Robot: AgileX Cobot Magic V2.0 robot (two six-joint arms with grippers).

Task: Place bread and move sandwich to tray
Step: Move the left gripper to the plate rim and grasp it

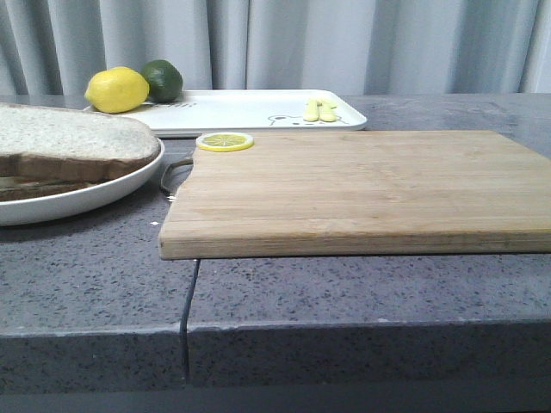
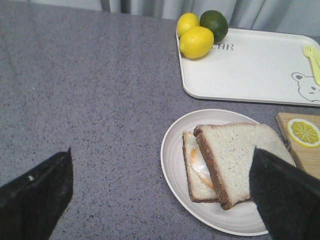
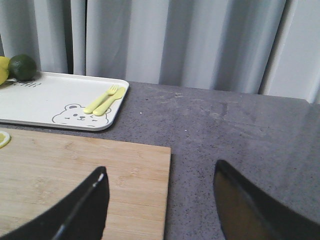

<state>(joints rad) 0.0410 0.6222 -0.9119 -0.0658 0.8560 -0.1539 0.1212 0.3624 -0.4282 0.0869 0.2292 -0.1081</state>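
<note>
While bread [image 2: 240, 155] tops sandwich [image 2: 200, 167] on plate [image 2: 172, 150] | left pincer gapes wide, right partly open, both empty.

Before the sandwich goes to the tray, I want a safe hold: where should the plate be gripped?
Probably the plate's bare rim on the side away from the board: the bread overhangs the board side, and the open left gripper is already over it.
</note>
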